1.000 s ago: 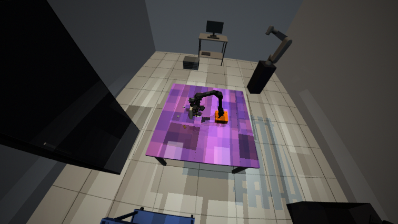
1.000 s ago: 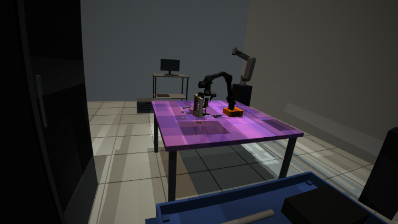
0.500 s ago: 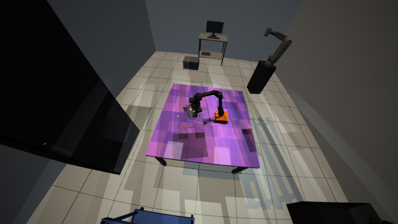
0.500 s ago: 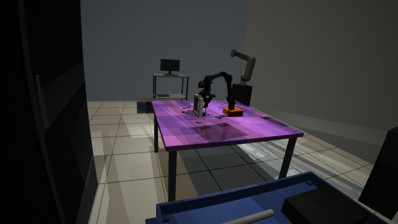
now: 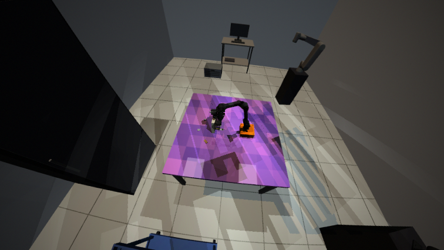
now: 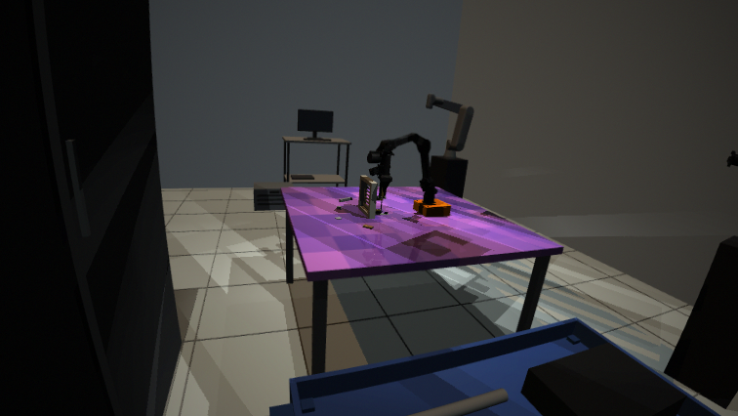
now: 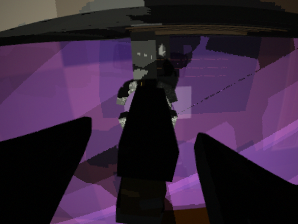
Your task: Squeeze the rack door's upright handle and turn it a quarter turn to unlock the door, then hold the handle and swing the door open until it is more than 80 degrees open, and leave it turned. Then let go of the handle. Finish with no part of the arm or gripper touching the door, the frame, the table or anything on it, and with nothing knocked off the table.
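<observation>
The small pale rack frame (image 5: 213, 126) (image 6: 374, 198) stands upright on the purple table (image 5: 192, 136) (image 6: 330, 248), with slats showing inside it in the exterior view. In the wrist view a dark band along the top looks like the rack (image 7: 215, 29). A black upright piece, which looks like the door handle (image 7: 149, 135), stands between the fingertips with a gap on either side. My gripper (image 5: 219, 128) (image 6: 383, 200) (image 7: 144, 132) is open and points down on the robot-base side of the rack. The door's exact angle and the handle's turn cannot be told.
An orange-yellow piece (image 5: 205, 141) (image 6: 367, 226), a white piece (image 5: 198, 129) (image 6: 338, 218) and a grey bar (image 6: 345, 199) lie near the rack. The orange arm base (image 5: 246, 131) (image 6: 432, 208) stands to its right. The arm arches over between base and rack.
</observation>
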You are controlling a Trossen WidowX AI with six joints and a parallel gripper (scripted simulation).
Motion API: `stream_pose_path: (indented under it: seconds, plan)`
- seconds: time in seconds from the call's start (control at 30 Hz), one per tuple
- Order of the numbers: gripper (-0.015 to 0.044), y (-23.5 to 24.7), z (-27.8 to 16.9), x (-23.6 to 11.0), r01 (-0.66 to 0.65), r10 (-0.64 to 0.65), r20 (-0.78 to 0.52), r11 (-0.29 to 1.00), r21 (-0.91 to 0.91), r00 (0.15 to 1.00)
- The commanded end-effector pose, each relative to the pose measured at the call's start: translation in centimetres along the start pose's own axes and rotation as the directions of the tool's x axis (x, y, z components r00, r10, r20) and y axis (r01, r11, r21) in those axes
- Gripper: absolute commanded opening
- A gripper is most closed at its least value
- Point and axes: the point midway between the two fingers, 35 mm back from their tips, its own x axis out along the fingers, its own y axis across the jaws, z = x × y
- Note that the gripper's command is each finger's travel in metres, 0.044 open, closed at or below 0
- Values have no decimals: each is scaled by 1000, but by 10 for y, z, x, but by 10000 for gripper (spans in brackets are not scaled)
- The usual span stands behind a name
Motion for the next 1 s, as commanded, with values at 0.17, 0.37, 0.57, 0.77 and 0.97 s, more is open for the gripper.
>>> stream_pose_path:
  seconds: [0.17,0.37,0.57,0.77,0.97]
  plan:
    - [300,-1,1,0,1,-4,4,811,585,1000]
    - [300,-1,1,0,0,-4,3,604,797,1000]
    - [300,-1,1,0,-2,-4,3,344,939,1000]
    - [300,-1,1,0,-3,-4,3,62,998,1000]
    - [300,-1,1,0,-3,-4,3,29,1000,1000]
